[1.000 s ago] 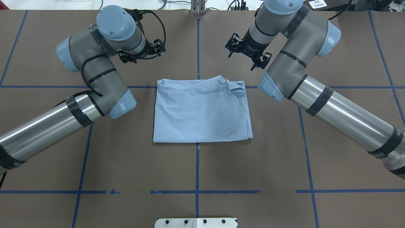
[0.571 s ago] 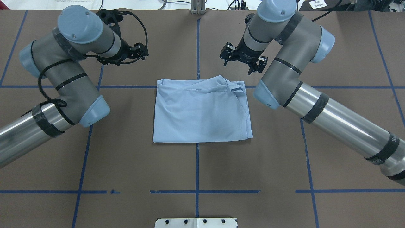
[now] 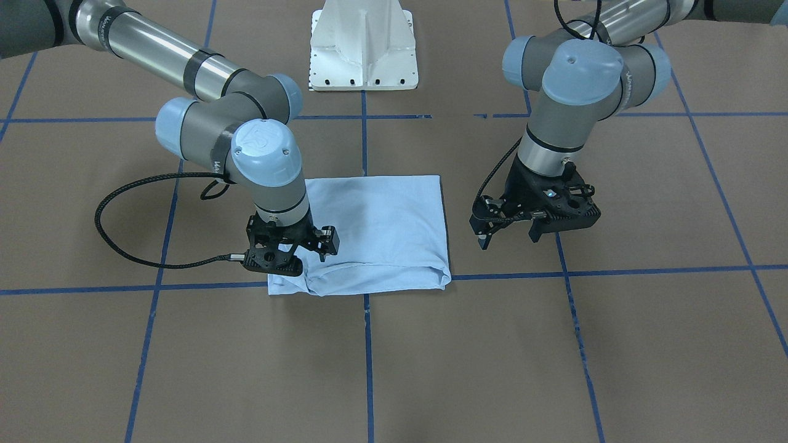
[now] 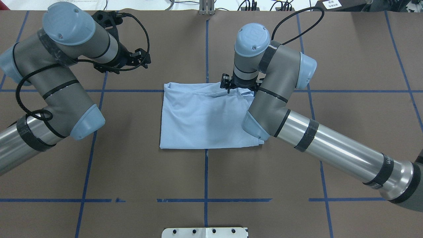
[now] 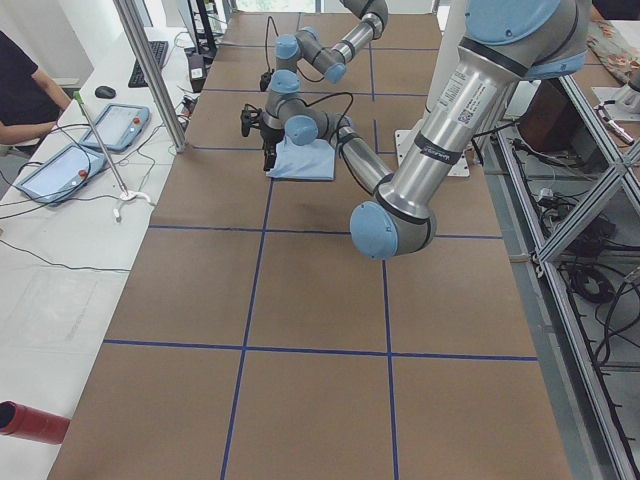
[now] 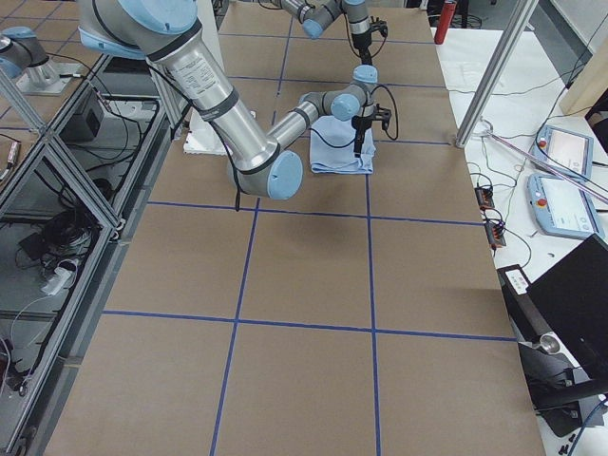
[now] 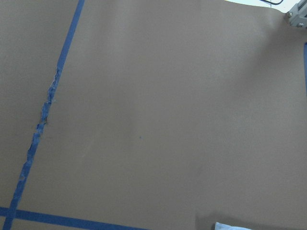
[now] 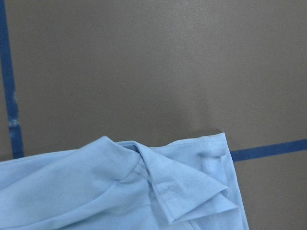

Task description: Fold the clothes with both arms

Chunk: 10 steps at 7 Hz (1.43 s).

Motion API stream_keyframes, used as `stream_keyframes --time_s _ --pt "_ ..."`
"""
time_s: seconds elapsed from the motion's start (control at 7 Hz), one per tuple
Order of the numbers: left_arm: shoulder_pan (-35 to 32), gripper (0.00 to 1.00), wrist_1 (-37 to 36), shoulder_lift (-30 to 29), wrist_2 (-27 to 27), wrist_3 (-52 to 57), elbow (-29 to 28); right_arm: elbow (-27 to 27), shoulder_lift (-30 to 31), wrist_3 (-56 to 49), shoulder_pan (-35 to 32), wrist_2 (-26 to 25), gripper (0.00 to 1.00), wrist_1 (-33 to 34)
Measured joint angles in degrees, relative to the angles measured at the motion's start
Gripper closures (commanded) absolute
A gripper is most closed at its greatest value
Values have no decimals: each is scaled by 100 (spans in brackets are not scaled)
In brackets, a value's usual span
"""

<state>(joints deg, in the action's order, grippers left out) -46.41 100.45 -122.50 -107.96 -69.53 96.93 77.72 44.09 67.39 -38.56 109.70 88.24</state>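
The light blue T-shirt (image 4: 201,119) lies folded into a rectangle at the table's middle (image 3: 381,227). My right gripper (image 4: 239,88) hangs low over its far right corner, fingers spread and open (image 3: 300,253), holding nothing. The right wrist view shows that corner of the shirt (image 8: 96,191), a layered, stitched hem edge against bare table, with no fingertips in sight. My left gripper (image 4: 127,64) is open over bare table, to the left of and beyond the shirt (image 3: 508,237). In the left wrist view only a sliver of the shirt (image 7: 230,226) shows at the bottom edge.
Blue tape lines (image 4: 205,200) cross the brown table. The white pedestal plate (image 3: 363,55) stands at the robot's side. Beyond the far edge a side bench carries tablets (image 5: 60,170), with a person's arm (image 5: 20,100) and a metal post (image 5: 150,80) nearby.
The right arm swung in from the far right and came down over the shirt's far right corner. The left arm drew back to the left, away from the shirt. The shirt lies unchanged.
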Motion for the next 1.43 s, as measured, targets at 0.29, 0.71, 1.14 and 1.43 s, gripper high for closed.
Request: stream_keyframes --time_s 0.29,0.71,1.14,1.43 --pt "9 0 30 61 -17 -5 -20 -89 9 -557 81 -362 0 322" --pt "23 0 61 52 -14 -14 -40 -250 30 -924 119 -452 0 376" --pt "43 0 60 -5 -14 -59 -27 -398 124 -1500 -346 -428 0 356" --pt "53 0 50 -13 -32 -68 34 -553 178 -1974 -743 -375 0 320"
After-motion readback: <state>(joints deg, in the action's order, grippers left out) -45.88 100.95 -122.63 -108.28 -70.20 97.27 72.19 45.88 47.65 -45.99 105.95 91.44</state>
